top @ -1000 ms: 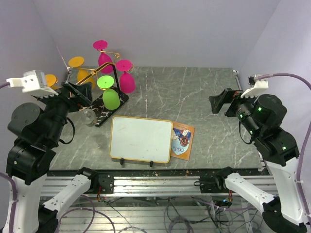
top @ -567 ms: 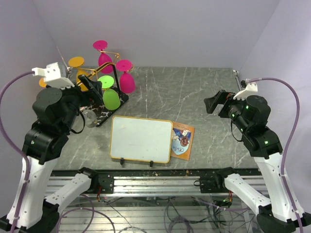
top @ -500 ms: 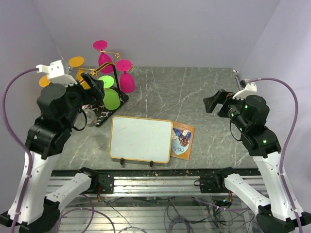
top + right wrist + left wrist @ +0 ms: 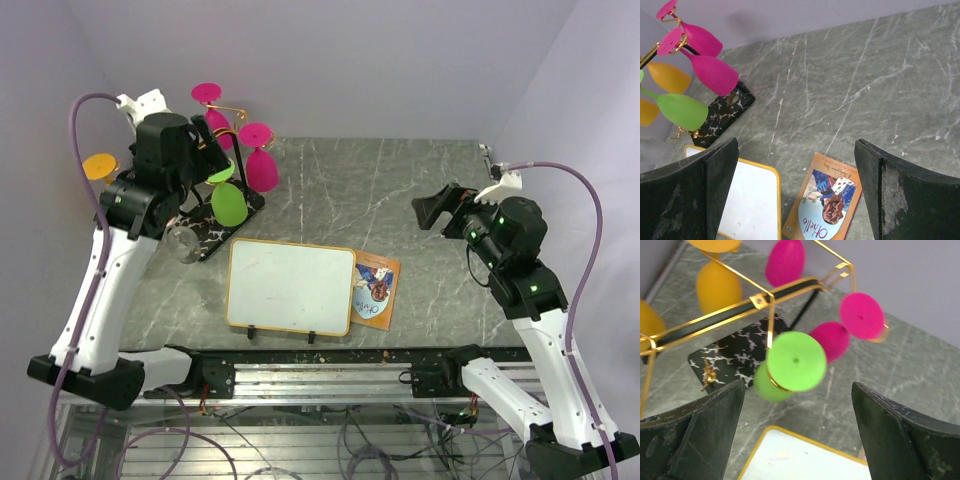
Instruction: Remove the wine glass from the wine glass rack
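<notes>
Green glass [image 4: 796, 361] hung centre-frame, foot facing your left gripper [image 4: 205, 135], jaws apart; right gripper [image 4: 433, 208], also apart, was farther.

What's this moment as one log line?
left gripper: open, aimed at green wine glass on wine glass rack | right gripper: open | held: nothing

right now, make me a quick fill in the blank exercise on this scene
Exactly one plastic wine glass on the gold-wire wine glass rack with the black marble-look base is coloured ____.
The pink plastic wine glasses hanging there number ____.
The left tool and the right tool both stand ____, holding nothing.
Seen from above, the orange picture card lies ____ of the yellow-rimmed white board.
Missing: green; two; open; right.
</notes>
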Action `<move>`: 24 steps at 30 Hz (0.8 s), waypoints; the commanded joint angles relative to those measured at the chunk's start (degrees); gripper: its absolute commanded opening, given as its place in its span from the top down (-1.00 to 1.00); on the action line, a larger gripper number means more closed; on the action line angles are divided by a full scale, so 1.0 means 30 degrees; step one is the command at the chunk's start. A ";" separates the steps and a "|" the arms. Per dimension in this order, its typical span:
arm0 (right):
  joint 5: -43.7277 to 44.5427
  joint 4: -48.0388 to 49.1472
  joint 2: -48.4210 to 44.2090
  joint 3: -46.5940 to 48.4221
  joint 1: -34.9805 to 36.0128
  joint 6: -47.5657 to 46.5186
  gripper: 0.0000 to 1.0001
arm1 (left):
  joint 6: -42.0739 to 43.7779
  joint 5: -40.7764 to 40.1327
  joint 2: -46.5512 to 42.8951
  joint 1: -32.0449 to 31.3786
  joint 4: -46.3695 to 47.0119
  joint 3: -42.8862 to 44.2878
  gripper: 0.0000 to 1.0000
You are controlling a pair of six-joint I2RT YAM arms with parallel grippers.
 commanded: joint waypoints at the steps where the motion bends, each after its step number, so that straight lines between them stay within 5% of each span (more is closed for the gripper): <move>1: -0.0190 0.1015 -0.0198 -0.0252 -0.0195 -0.0143 -0.99 | -0.0588 0.0561 0.0937 0.3172 -0.1204 0.0944 -0.96; 7: -0.0491 0.1484 -0.0126 -0.0593 -0.0225 -0.0269 -0.99 | -0.0282 0.2743 0.0218 0.7267 -0.1213 0.0373 -0.98; 15: -0.1928 0.2060 0.0491 -0.1140 -0.0224 0.0017 -0.99 | -0.2367 -0.2068 -0.2791 0.7710 -0.4328 -0.2260 -0.98; 24: -0.1514 0.2226 0.0468 -0.1713 0.0447 -0.0367 -0.99 | -0.6508 0.0097 -0.4615 0.7727 -0.5611 -0.4352 -0.88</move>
